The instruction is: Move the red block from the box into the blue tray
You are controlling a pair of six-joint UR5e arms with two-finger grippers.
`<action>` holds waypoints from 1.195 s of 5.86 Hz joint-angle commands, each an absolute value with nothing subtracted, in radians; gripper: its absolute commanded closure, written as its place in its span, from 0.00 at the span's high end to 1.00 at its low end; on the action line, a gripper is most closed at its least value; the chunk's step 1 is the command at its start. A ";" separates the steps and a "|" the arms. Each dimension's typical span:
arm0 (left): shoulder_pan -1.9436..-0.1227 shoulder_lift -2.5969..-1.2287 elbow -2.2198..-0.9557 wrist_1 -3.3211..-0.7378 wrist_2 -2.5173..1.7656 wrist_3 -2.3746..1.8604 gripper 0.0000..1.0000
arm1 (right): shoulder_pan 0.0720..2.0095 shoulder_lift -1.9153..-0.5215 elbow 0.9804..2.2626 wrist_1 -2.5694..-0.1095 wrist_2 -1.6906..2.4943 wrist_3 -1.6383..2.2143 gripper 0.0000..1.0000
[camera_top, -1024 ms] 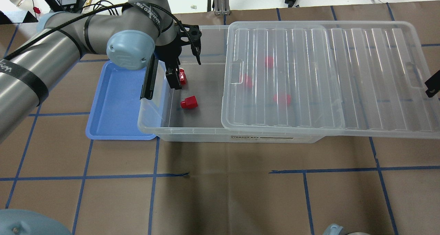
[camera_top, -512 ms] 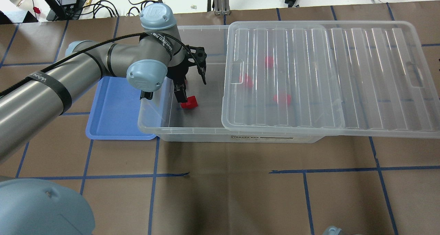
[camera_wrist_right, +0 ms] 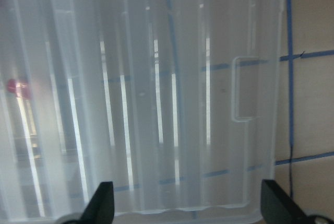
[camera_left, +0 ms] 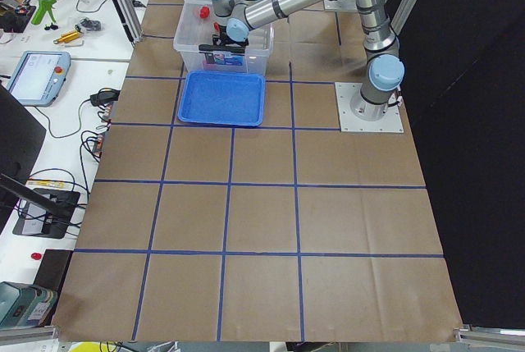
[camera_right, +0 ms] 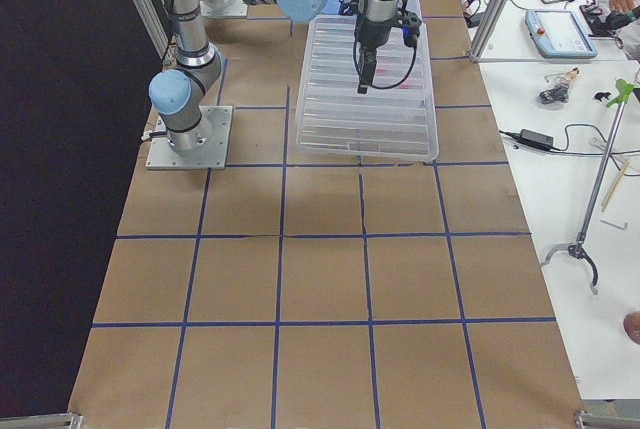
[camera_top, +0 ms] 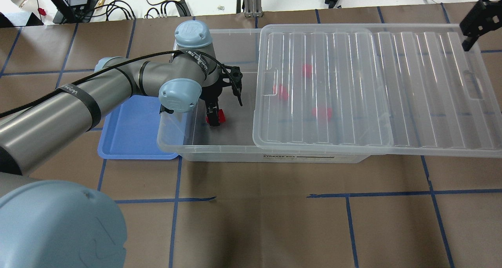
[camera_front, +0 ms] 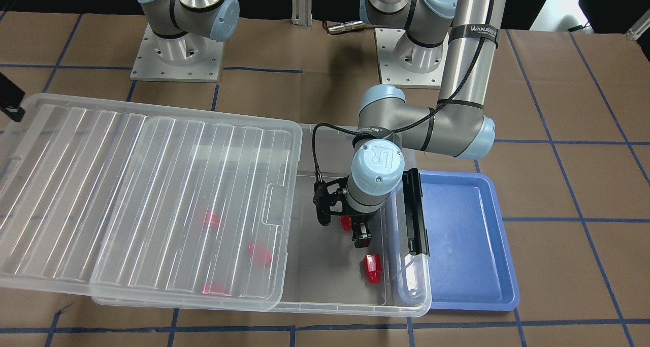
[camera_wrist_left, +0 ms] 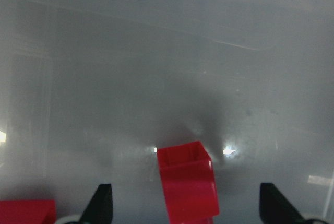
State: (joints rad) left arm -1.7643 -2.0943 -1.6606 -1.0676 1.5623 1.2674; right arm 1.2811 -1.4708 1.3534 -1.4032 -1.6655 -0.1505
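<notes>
Sight down my left wrist camera showed the red block (camera_wrist_left: 186, 182) lying on the floor of the box (camera_top: 235, 152). Its long axis ran crosswise to the line between my fingers, and its hollow square end pointed toward the lens. From overhead that axis ran roughly left to right, along the length of the box, with red showing on both sides of my left tool (camera_top: 213, 117). That tool's fingers (camera_wrist_left: 104, 205) were spread wide, one to each side of the block, with a gap on either side and no contact that I could see.

The block sat in the uncovered left part of the box, near the left end wall with its black latch bar (camera_front: 415, 212). Bare floor lay to its right up to the edge of the lid (camera_top: 353, 83), which sat shifted to the right and overhung the box's right end. A second red block (camera_front: 373, 269), with a narrow neck, sat on the far side of mine, apart from it. Three more red pieces (camera_top: 307, 70) showed blurred under the lid. The blue tray (camera_top: 129, 130) lay on the table (camera_top: 274, 221) just beside the box's left end.

My left forearm slanted in from the near left, the wrist folded above the box's left end and the tool pointing straight down. My right tool (camera_wrist_right: 187, 211) hung above the right end of the lid, fingers apart over the ribbed plastic.
</notes>
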 commanded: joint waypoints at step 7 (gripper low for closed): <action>-1.761 -1.951 -1.620 -1.163 1.560 1.194 0.07 | 1.543 -1.463 1.358 -1.365 -1.545 0.094 1.00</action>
